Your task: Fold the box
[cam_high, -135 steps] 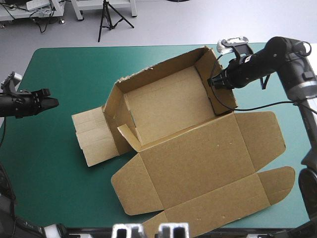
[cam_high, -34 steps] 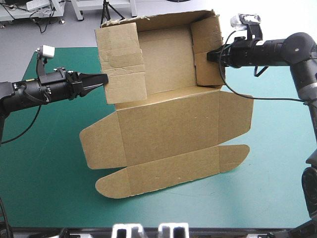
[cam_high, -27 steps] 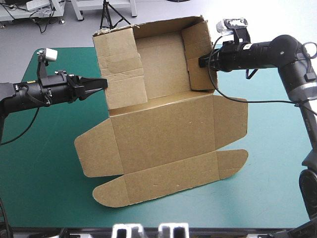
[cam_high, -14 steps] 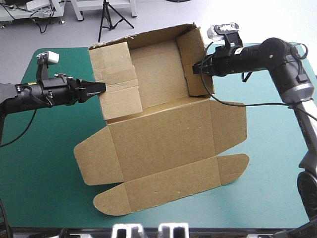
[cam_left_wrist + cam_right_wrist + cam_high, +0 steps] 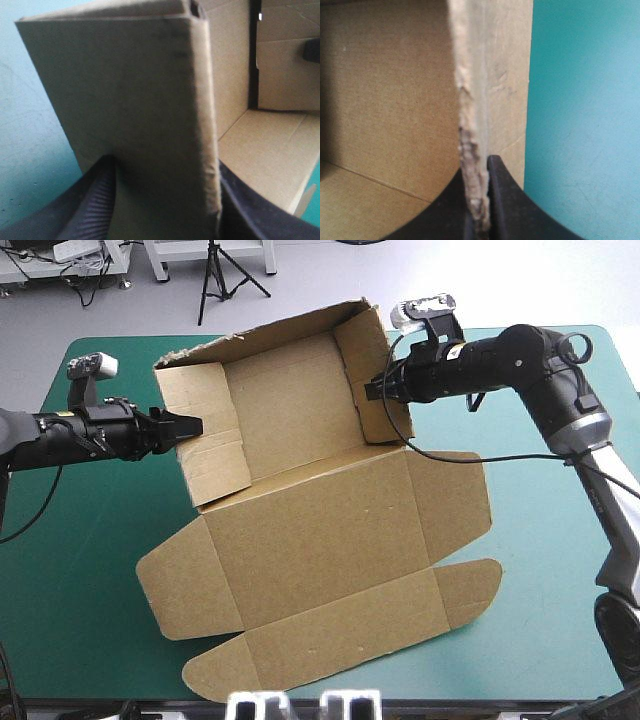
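box tilted up, long axis running left-right

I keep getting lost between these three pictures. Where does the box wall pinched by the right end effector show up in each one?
High view: the right wall stands just above the middle, with the right end effector clamped on it.
Left wrist view: the right wall is the far one, across the tray's inside.
Right wrist view: the right wall is edge-on, rising from between the fingers.
Shared landmark: the teal-green cover, visible in all three.
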{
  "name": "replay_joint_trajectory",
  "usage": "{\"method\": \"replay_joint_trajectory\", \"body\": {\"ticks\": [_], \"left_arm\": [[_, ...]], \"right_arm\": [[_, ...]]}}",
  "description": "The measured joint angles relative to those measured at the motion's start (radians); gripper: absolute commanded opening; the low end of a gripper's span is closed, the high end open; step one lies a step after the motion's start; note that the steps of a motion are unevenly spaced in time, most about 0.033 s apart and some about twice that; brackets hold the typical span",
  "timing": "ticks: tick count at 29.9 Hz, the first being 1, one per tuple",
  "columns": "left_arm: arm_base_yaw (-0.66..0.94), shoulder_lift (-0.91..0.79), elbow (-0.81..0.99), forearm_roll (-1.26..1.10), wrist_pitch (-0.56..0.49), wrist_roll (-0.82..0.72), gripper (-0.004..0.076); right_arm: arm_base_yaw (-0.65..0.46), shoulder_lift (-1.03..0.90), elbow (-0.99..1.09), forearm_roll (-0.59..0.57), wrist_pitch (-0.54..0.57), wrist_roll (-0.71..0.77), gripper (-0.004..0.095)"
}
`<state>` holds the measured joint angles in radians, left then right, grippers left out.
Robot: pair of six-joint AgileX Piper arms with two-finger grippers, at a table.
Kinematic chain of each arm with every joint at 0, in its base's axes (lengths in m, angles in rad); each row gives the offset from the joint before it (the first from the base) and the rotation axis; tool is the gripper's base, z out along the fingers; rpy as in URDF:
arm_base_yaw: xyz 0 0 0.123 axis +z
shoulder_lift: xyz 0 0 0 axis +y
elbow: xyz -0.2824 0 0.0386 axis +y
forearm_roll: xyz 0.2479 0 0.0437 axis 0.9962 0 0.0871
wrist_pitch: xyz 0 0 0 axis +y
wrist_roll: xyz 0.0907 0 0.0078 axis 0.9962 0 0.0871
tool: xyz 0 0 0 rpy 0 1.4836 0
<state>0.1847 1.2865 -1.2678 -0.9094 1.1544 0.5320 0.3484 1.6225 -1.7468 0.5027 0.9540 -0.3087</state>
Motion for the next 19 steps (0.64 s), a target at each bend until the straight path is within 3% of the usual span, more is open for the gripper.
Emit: {"method": "replay_joint_trajectory", "body": {"ticks": [8, 14, 19], "left_arm": [[0.0, 0.0, 0.0, 0.086, -0.043, -0.116, 0.0003], [-0.02, 0.002, 0.0, 0.145, -0.057, -0.127, -0.0008], [-0.123, 0.01, 0.0, 0.187, -0.152, -0.148, -0.0008]], "right_arm": [[0.073, 0.0, 0.0, -0.088, -0.055, 0.087, -0.0006], [0.114, 0.0, 0.0, -0.201, -0.055, 0.194, -0.0006], [0.117, -0.001, 0.0, -0.29, -0.031, 0.257, -0.0005]]}}
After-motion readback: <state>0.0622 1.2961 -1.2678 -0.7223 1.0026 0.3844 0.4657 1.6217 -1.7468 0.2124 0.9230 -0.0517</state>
